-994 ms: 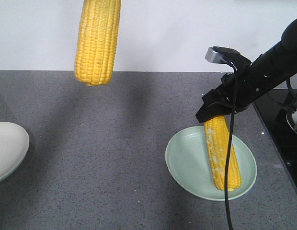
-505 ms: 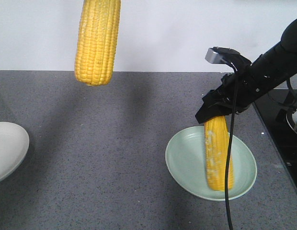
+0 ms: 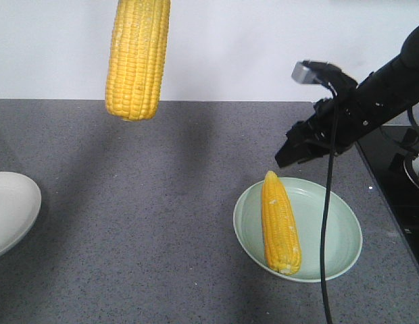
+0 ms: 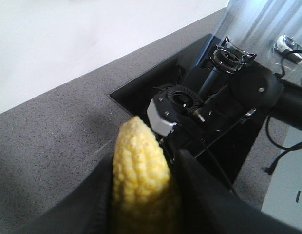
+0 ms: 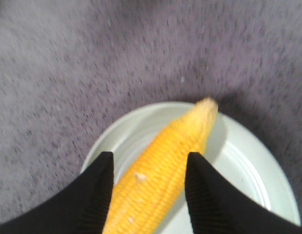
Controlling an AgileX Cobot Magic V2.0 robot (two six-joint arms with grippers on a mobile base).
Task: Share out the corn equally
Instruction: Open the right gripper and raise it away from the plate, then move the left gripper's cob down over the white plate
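One cob of corn (image 3: 280,223) lies on the pale green plate (image 3: 341,233) at the right of the grey speckled countertop (image 3: 162,223), its pointed tip toward the back wall and its blunt end near the plate's front rim. It rests on the left half of the plate, slightly slanted. In the right wrist view the same cob (image 5: 160,170) lies free on the plate (image 5: 248,170) below the camera, with a small whitish spot on its kernels.

The right gripper (image 3: 299,143) hangs above the back edge of the plate, apart from the cob. Its two black fingers (image 5: 99,183) stand spread with the cob visible in the gap beneath them, touching neither. A black cable (image 3: 326,223) hangs down from that arm across the plate.

A second cob (image 3: 138,57) hangs upright high at the upper left of the front view, blunt end down, its top cut off by the frame. The left wrist view shows this cob (image 4: 141,180) pinched between the dark fingers (image 4: 204,195) of the left gripper (image 4: 141,204), tapered tip pointing away from the camera.

A white plate (image 3: 13,209) sits at the far left edge of the countertop, partly out of frame. A black recessed cooktop (image 3: 399,175) lies at the right.
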